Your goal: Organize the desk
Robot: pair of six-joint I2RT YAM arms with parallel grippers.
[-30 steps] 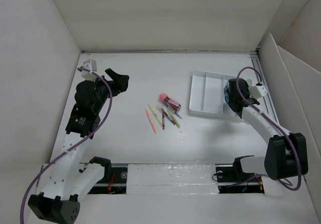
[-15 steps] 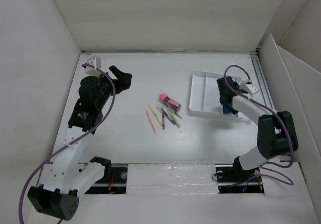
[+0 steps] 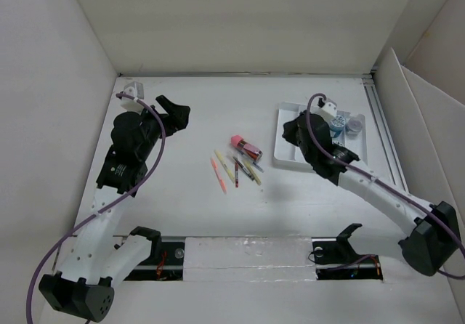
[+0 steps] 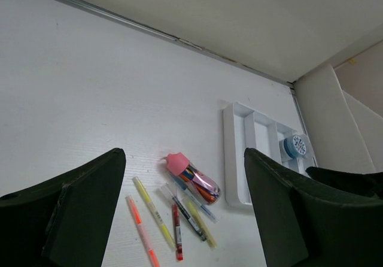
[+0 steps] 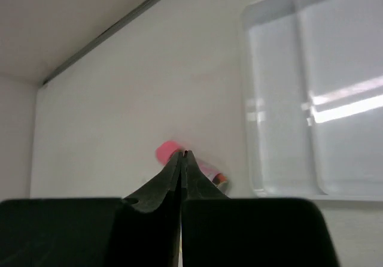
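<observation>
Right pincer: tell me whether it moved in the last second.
Yes. The right pincer swung left across the tray, from its right side to its left.

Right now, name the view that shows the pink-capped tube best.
Left wrist: the pink-capped tube lies whole and sharp, its colored contents visible. Top external shows it small; right wrist shows only a blurred, partly hidden bit.

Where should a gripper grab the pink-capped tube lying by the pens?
Come from above and pinch the pink-capped tube on its clear body just behind the cap, jaws across its width. It lies on its side on the desk, flanks exposed; the other end crowds the pens, so likely less finger room there.
</observation>
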